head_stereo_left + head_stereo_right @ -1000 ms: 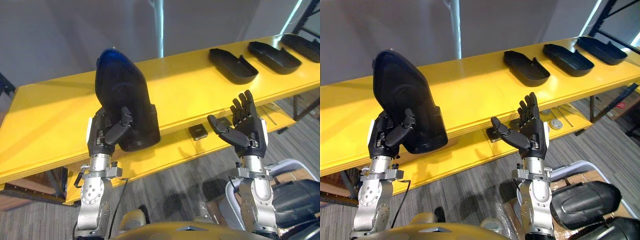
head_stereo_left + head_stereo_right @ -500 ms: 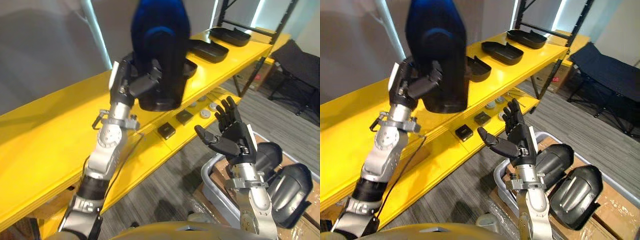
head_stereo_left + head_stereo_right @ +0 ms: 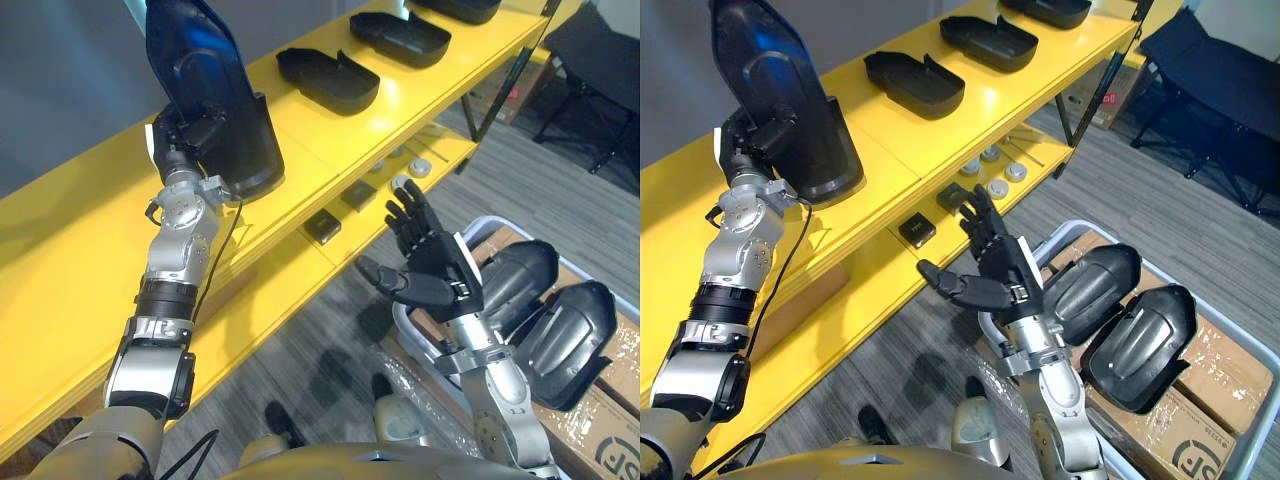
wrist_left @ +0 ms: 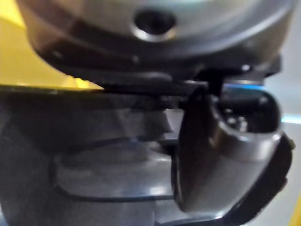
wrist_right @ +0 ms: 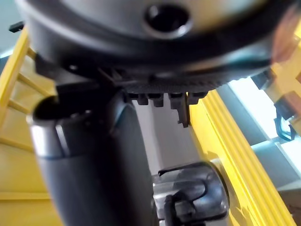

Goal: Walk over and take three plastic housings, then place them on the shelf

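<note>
A black plastic housing (image 3: 212, 95) is held tilted in the air just above the top of the yellow shelf (image 3: 80, 220). My left hand (image 3: 183, 130) is shut on it from behind, and its thumb (image 4: 221, 155) is curled against the dark shell (image 4: 94, 155). Three more black housings lie open side up further along the shelf: one (image 3: 328, 78) nearest, one (image 3: 400, 35) beyond it, and one (image 3: 1045, 10) at the far end. My right hand (image 3: 428, 268) is open, palm up, over the floor in front of the shelf, and holds nothing.
A grey bin (image 3: 1225, 350) at the lower right holds two black housings (image 3: 520, 285) (image 3: 572, 340) on cardboard. The lower shelf level (image 3: 270, 280) carries small black blocks (image 3: 322, 227) and round discs (image 3: 416, 166). A black shelf post (image 3: 500, 80) stands at the right.
The camera has swung, so the whole scene shifted. My left arm has stretched out and carried the housing sideways at about the same height. The right hand stays open.
</note>
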### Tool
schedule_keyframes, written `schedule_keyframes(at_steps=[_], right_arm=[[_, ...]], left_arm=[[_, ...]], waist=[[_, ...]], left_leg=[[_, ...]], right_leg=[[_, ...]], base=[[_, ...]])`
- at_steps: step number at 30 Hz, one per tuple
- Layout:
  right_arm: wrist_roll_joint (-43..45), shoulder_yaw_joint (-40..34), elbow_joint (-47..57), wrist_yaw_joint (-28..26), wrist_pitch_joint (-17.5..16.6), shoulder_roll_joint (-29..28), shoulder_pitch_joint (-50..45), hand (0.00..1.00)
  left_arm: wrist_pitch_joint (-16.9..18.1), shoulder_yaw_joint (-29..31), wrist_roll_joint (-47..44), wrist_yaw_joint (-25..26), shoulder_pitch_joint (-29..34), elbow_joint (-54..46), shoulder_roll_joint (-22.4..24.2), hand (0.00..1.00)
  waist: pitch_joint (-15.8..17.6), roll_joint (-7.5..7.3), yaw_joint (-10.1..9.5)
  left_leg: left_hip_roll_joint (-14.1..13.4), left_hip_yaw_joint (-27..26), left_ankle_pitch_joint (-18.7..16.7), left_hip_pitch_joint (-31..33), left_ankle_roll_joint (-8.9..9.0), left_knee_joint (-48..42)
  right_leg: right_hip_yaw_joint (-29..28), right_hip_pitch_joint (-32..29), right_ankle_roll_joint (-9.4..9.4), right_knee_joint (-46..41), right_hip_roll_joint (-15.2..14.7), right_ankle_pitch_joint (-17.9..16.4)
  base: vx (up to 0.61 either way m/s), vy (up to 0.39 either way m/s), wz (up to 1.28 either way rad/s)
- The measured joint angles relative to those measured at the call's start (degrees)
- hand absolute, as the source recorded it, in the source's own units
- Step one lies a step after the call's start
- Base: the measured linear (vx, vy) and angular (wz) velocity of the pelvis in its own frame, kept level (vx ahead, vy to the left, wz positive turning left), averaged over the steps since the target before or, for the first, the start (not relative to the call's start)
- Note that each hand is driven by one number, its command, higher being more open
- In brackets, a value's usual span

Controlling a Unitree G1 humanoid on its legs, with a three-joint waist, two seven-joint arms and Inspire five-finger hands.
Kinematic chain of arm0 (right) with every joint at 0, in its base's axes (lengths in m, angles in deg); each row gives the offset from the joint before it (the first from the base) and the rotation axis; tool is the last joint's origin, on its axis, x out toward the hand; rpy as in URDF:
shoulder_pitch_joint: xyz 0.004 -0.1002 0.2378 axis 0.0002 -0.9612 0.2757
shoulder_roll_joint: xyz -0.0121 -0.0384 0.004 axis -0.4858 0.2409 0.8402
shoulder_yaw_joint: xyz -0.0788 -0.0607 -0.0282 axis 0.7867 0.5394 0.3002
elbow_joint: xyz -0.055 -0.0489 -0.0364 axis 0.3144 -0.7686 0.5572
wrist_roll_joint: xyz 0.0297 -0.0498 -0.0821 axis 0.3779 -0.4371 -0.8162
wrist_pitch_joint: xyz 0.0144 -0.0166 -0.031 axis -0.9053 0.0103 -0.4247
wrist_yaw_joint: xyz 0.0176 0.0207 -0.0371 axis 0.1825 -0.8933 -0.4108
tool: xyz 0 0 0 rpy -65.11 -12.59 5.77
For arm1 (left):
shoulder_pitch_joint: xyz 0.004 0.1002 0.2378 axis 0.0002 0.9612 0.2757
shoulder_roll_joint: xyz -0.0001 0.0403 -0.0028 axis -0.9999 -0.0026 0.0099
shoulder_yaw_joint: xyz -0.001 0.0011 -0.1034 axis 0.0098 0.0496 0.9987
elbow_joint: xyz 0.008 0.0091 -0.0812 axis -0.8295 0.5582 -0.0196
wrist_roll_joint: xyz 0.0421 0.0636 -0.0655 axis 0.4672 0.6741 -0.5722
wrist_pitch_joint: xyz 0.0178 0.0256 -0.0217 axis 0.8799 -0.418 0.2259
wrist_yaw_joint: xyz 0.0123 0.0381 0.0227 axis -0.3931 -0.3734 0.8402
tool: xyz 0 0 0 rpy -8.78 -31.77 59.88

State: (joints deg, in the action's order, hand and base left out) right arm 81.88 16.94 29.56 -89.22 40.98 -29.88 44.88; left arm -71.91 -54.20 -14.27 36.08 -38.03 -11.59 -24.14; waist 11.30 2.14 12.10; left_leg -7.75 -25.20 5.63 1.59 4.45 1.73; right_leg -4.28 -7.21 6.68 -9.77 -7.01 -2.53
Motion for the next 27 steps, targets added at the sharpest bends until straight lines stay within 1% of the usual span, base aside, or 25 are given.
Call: schedule_keyframes(at_steps=[1,3,4,9,12,13,15,18,19,23,27], right_arm=[[0.0,0.6,0.0,0.0,0.1,0.1,0.0,1.00],[0.0,1.1,0.0,0.2,0.1,0.3,0.0,1.00],[-0.1,1.4,0.1,0.5,0.1,0.9,0.1,1.00],[-0.1,2.7,0.1,1.3,0.1,1.9,0.8,1.00],[-0.1,3.8,0.1,2.5,0.1,1.9,1.3,1.00],[-0.1,4.1,0.1,2.7,0.1,1.9,1.2,1.00],[-0.1,4.6,0.1,2.9,0.1,1.9,1.2,1.00],[-0.1,4.9,0.1,3.1,0.1,2.0,1.5,1.00],[-0.1,5.2,0.3,3.5,0.1,2.0,1.6,1.00],[0.1,5.9,1.4,4.3,0.1,3.2,1.9,1.00],[0.2,6.5,2.2,5.1,0.1,3.8,2.7,1.00]], left_arm=[[-1.1,0.0,-0.3,-0.1,-0.9,0.8,0.0,0.00],[-1.4,0.0,-1.2,-0.9,-1.7,1.5,0.0,0.00],[-2.2,0.0,-2.5,-1.5,-2.3,1.6,0.0,0.00],[-3.5,0.0,-4.8,-2.9,-3.1,2.8,0.0,0.00],[-4.0,0.0,-4.8,-2.1,-3.1,4.8,0.0,0.00],[-4.4,0.0,-4.8,-1.4,-3.1,5.3,0.0,0.00],[-4.5,0.5,-4.7,-0.6,-3.4,5.7,0.0,0.00],[-4.9,1.1,-4.7,0.1,-5.8,6.4,-0.1,0.00],[-4.8,1.3,-4.6,0.3,-6.5,6.5,-0.2,1.00],[-4.8,1.2,-4.6,1.1,-8.1,7.3,-1.2,1.00],[-4.4,1.2,-4.4,3.3,-10.2,9.2,-2.4,1.00]], waist=[[1.0,-0.13,-0.03],[1.9,0.00,-0.03],[2.3,0.13,-0.19],[3.5,0.62,-0.74],[4.3,0.73,-0.73],[4.5,0.73,-0.72],[5.1,0.80,-0.79],[5.9,0.82,-1.00],[6.4,0.82,-0.99],[7.3,0.73,-0.97],[8.2,0.63,-0.92]], left_leg=[[-0.1,0.1,-0.1,0.2,-0.02,-0.5],[-0.1,0.4,-0.1,0.6,-0.05,-0.8],[-0.1,0.5,-0.2,1.2,-0.22,-1.2],[-0.5,0.6,-0.4,2.2,-0.44,-2.3],[-0.6,0.6,-0.7,2.3,-0.40,-2.7],[-0.6,0.6,-1.1,2.5,-0.15,-2.8],[-0.9,0.5,-1.5,3.2,-0.29,-3.8],[-1.0,0.4,-1.7,4.7,-0.66,-4.9],[-1.1,0.4,-1.7,5.2,-0.67,-5.6],[-1.4,0.2,-2.0,6.2,-0.56,-6.7],[-1.8,0.0,-2.4,7.1,-0.51,-7.8]], right_leg=[[0.1,0.0,-0.04,-0.2,0.0,0.0],[0.3,-0.1,-0.03,-0.3,-0.1,0.0],[0.5,-0.6,-0.06,-0.6,-0.2,-0.1],[0.5,-1.6,0.00,-1.7,-0.8,-0.2],[0.5,-1.7,-0.01,-2.2,-0.8,-0.4],[0.6,-1.8,-0.01,-2.2,-0.8,-0.4],[0.6,-2.2,-0.01,-2.4,-0.8,-0.4],[0.5,-3.7,0.01,-3.3,-0.9,-0.4],[0.5,-4.0,0.07,-3.4,-0.9,-0.3],[0.1,-5.0,0.09,-4.1,-0.8,-0.3],[-0.3,-6.1,0.10,-4.9,-0.6,-0.3]], base=[[-0.01,-0.001,0.05],[-0.02,0.002,0.07],[-0.01,0.005,0.08],[0.00,0.001,0.01],[0.00,0.000,0.00],[0.00,0.000,0.00],[0.00,0.000,0.00],[0.00,0.000,0.00],[0.00,0.000,0.00],[0.00,0.000,-0.02],[-0.01,-0.007,-0.06]])
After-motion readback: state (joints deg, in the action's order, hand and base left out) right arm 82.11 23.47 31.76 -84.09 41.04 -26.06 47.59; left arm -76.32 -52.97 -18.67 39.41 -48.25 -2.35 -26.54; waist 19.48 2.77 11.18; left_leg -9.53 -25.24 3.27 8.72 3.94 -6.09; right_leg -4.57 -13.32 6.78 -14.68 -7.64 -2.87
